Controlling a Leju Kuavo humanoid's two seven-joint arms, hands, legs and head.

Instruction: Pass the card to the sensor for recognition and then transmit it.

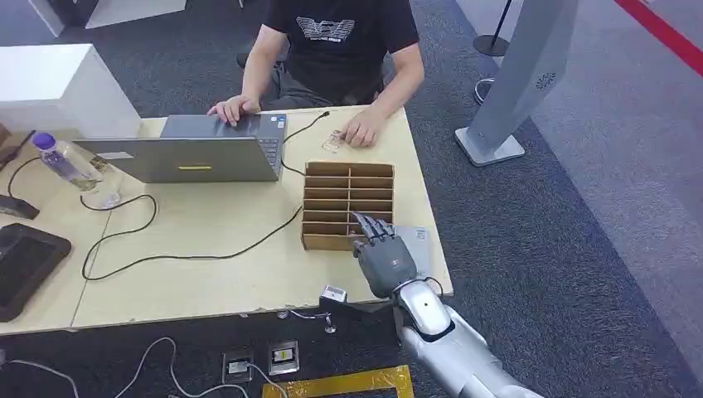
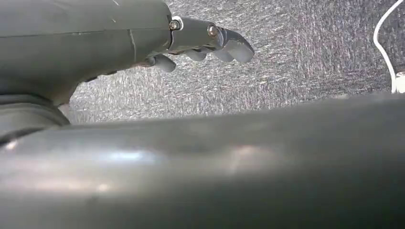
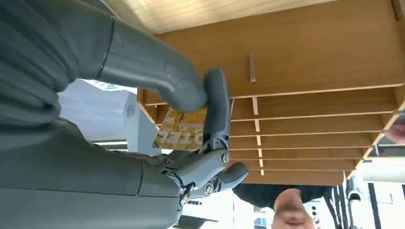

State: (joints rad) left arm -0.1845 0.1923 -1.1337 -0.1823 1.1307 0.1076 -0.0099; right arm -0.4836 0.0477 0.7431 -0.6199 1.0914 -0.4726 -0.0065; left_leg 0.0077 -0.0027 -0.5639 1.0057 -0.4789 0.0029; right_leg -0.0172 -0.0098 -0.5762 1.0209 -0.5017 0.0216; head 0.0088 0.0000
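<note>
From the head view, the right hand [image 1: 383, 253] reaches into the near right corner of the wooden rack [image 1: 347, 205], which stands toward the right edge of the counter [image 1: 207, 274]. One rack, one laptop [image 1: 199, 149], one water bottle [image 1: 62, 160] and one person [image 1: 336, 50] seated at the far edge can be counted; a small reader box [image 1: 333, 294] sits at the near edge.

In the left wrist view, the left hand [image 2: 200, 45] hangs over grey carpet [image 2: 296, 62], fingers loosely curled and holding nothing.

In the right wrist view, one yellow card [image 3: 184, 131] shows in front of the rack [image 3: 305, 52], held between the right hand's thumb and fingers [image 3: 217, 109].

The card looks thin, light, stiff and probably slick, so it should be pinched flat on both faces near one edge, not bent.
</note>
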